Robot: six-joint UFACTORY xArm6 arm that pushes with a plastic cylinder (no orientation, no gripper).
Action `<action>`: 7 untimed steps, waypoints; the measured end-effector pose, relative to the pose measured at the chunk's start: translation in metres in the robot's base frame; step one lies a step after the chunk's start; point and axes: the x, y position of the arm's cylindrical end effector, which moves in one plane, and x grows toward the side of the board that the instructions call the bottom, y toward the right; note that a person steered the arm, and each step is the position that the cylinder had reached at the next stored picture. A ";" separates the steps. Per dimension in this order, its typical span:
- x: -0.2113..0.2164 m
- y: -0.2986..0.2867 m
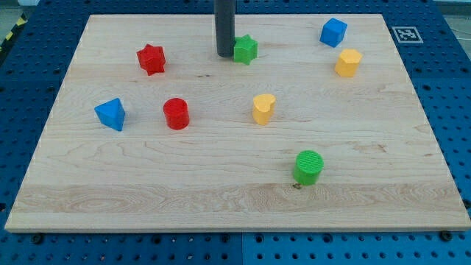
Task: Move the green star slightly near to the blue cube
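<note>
The green star (246, 49) lies near the view's top, a little right of centre. My tip (224, 54) stands right against the star's left side, touching or nearly touching it. The blue cube (333, 32) sits further to the view's right and slightly higher, about a hand's width from the star. Nothing lies between the star and the cube.
A yellow hexagonal block (348, 62) sits just below the blue cube. A red star (151, 59), a red cylinder (176, 113) and a blue triangular block (110, 113) lie at the left. A yellow heart-like block (263, 108) and a green cylinder (308, 166) lie lower down.
</note>
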 end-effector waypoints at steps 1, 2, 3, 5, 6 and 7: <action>0.000 0.006; 0.000 0.013; 0.000 0.030; -0.004 0.027; -0.005 0.010; -0.007 0.008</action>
